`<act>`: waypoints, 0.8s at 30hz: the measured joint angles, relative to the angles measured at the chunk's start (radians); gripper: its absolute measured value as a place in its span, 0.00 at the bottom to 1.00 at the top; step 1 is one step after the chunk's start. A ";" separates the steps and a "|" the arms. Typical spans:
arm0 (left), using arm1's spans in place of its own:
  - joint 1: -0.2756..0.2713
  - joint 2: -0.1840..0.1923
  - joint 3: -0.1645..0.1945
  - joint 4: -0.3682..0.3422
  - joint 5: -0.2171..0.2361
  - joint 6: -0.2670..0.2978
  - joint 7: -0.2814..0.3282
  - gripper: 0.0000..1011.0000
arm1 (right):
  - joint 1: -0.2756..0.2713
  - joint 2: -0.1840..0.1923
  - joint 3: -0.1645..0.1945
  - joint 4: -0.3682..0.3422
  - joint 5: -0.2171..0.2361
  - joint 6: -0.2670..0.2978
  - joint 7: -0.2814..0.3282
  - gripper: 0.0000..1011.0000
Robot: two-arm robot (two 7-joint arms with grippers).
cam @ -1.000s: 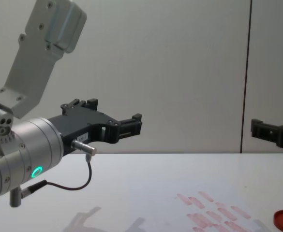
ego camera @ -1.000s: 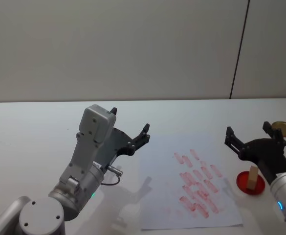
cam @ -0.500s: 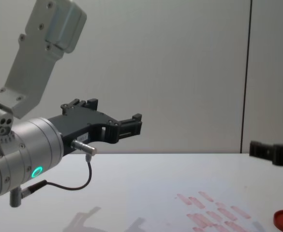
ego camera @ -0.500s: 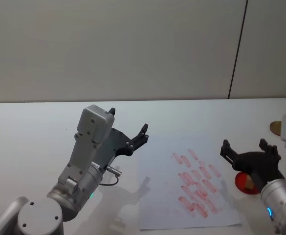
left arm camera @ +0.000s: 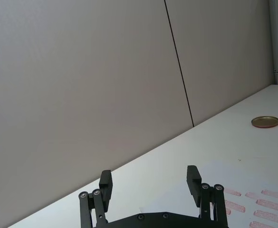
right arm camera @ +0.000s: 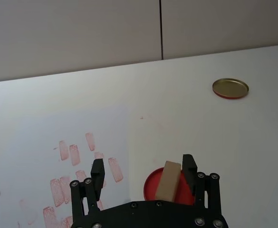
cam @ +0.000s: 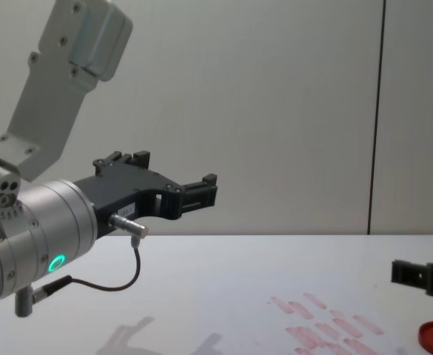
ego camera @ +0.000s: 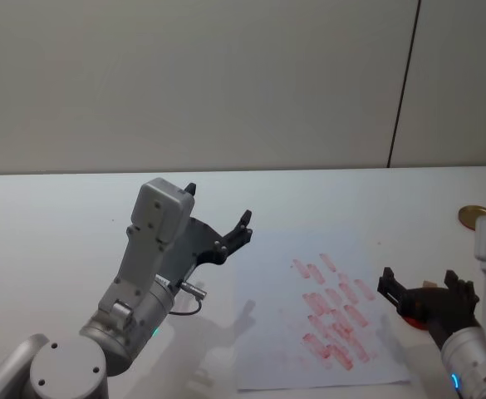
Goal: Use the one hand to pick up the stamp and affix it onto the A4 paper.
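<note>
1. The right claw (ego camera: 418,283), on the arm with the blue ring light, hovers low over the right side of the table (ego camera: 51,216), just off the right edge of the sheet of paper (ego camera: 267,316). Its two fingers are spread wide and hold nothing.
2. The stamp (right arm camera: 168,180), a small tan wooden block, stands on end on a round red ink pad (right arm camera: 150,191). The pad sits on the table just beside the paper's right edge.
3. In the right wrist view, the stamp lies straight ahead of the right claw (right arm camera: 143,168) and within the span of its open fingers. It is off centre, nearer one finger than the other, and touches neither.
4. The stamp's long axis points up, so a grip would likely take it across its narrow sides. The claw probably needs a small sideways shift to centre the block before the fingers come together.
5. The paper carries rows of pinkish-red stamp marks (ego camera: 334,312). It lies to the robot's left of the pad, so the carry to it would be short.
6. The left claw (ego camera: 219,205), fingers apart and empty, hangs raised above the table's left half, well apart from the stamp. The right arm is clearly the nearer.
7. A gold lid (ego camera: 475,216) rests farther back on the right.
</note>
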 joint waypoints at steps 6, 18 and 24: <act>0.000 0.000 0.000 0.000 0.000 0.000 0.000 0.98 | -0.003 -0.011 0.002 0.010 0.002 0.014 -0.020 0.99; 0.000 0.000 0.000 0.000 0.000 0.000 0.000 0.98 | 0.012 -0.045 0.004 0.048 -0.013 0.038 -0.056 0.99; 0.000 0.000 0.000 0.000 0.000 0.000 0.000 0.98 | 0.022 -0.061 0.005 0.065 -0.022 0.050 -0.069 0.99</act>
